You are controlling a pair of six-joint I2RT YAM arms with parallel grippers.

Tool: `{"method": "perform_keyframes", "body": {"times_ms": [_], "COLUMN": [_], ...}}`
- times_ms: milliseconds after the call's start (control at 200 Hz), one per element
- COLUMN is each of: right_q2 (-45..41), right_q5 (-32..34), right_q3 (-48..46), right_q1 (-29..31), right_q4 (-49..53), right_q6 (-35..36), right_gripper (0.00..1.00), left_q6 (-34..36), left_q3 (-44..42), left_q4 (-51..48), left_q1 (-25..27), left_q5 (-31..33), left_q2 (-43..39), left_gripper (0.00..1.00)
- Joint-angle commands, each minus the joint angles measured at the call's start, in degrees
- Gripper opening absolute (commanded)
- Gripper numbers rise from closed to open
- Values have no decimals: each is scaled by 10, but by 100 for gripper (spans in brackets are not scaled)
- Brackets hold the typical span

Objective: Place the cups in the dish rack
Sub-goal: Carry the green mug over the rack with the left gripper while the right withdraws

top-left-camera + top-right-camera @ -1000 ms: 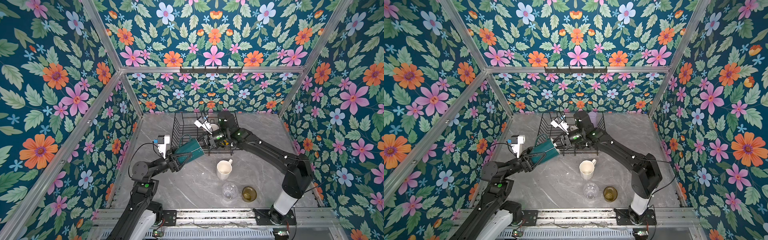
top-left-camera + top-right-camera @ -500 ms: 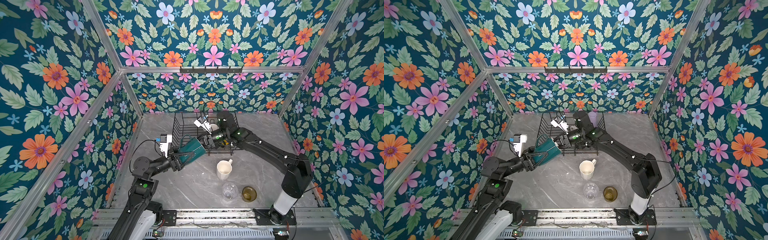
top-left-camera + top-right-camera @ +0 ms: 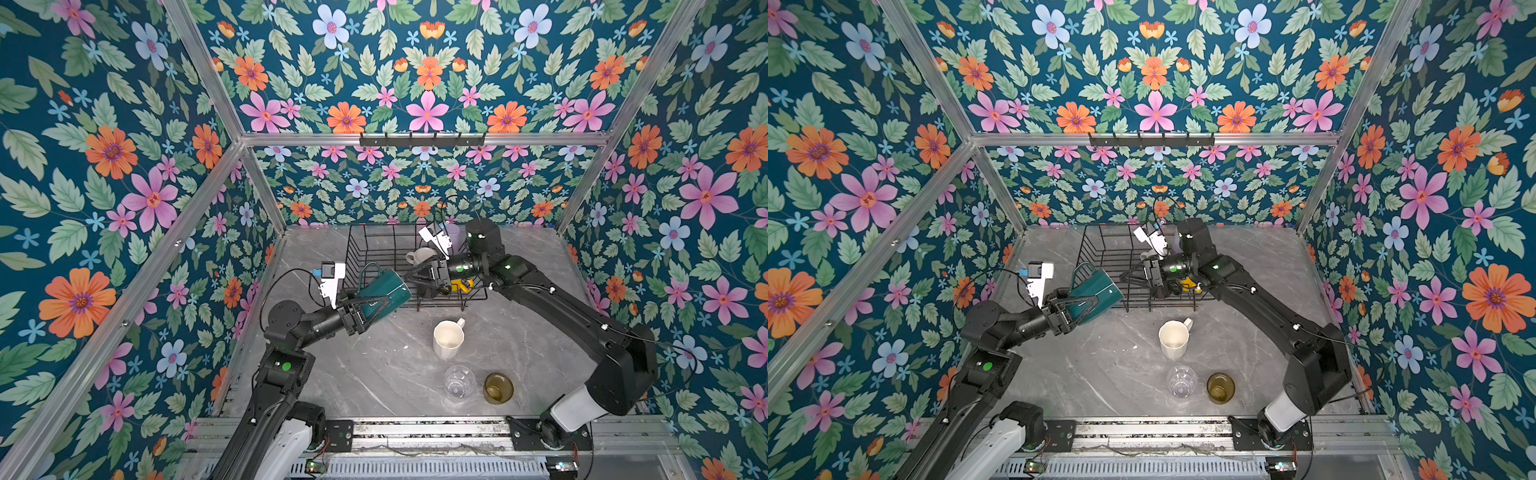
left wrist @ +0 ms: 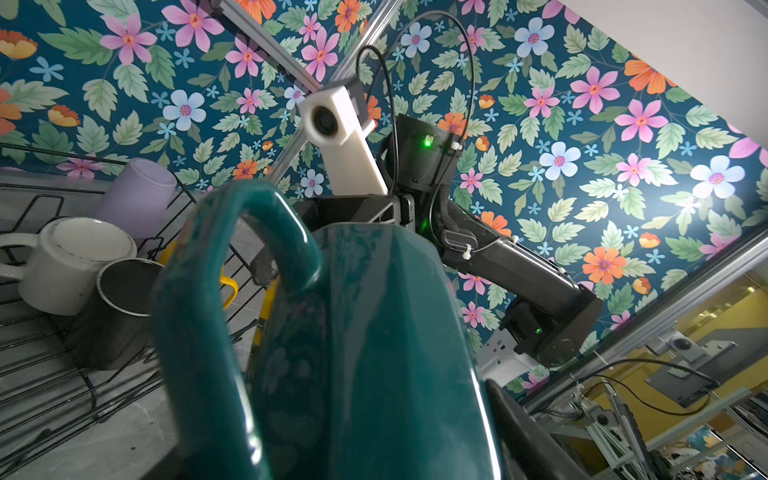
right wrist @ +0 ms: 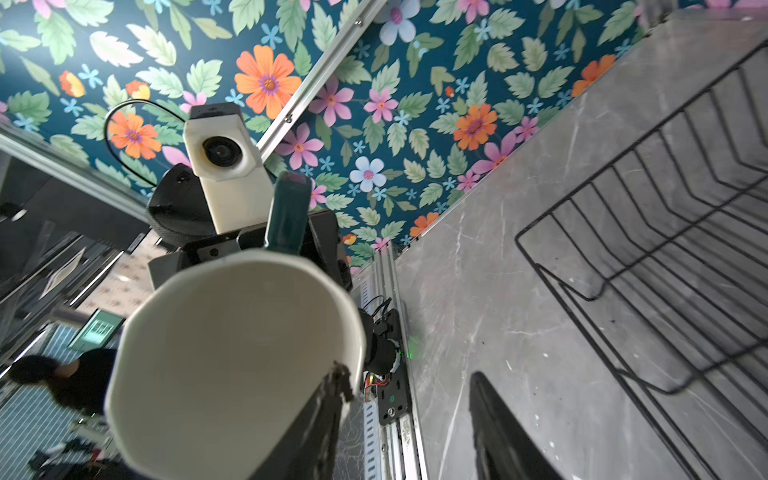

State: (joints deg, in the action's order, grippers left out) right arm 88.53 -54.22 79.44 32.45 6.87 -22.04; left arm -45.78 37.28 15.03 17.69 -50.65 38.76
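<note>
1. While the dark green mug is clamped round its body by the left gripper, it is held tilted in the air at the near left corner of the dish rack, with its mouth turned toward the right arm (its handle is on the upper side).
2. The right gripper is seen with its jaws apart just at the mug's rim. In the right wrist view one finger overlaps the mug's pale inside, though whether contact is made cannot be told.
3. Four cups are gathered at the right side of the rack: a white mug, a black mug, a lilac tumbler and a yellow mug.
4. On the grey marbled table a cream mug is stood upright in front of the rack. A clear glass and an amber glass are placed side by side nearer the front edge.
</note>
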Motion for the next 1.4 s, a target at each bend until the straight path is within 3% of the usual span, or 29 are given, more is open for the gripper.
{"method": "perform_keyframes", "body": {"times_ms": [0,285,440,655,930,1395], "right_q2": [-29,-145,-194,-231,-245,-302], "right_q5": [71,272,340,361,367,373], "right_q3": [-20,-88,-117,-136,-154,-212], "right_q1": [-23,-58,-57,-58,-58,-58], "right_q4": [32,91,93,100,114,120], "right_q6": [5,21,30,34,39,51], "right_gripper": [53,75,85,95,97,99], "left_q6": [59,177,228,271,320,350], "left_q3": [38,193,294,423,578,775], "left_q4": [-61,-283,-380,-489,-606,-716], "left_q1": [0,1,0,0,-5,-8], "left_q5": [46,153,204,242,312,365], "left_q2": [17,142,234,367,526,739], "left_gripper": [0,0,0,0,0,0]}}
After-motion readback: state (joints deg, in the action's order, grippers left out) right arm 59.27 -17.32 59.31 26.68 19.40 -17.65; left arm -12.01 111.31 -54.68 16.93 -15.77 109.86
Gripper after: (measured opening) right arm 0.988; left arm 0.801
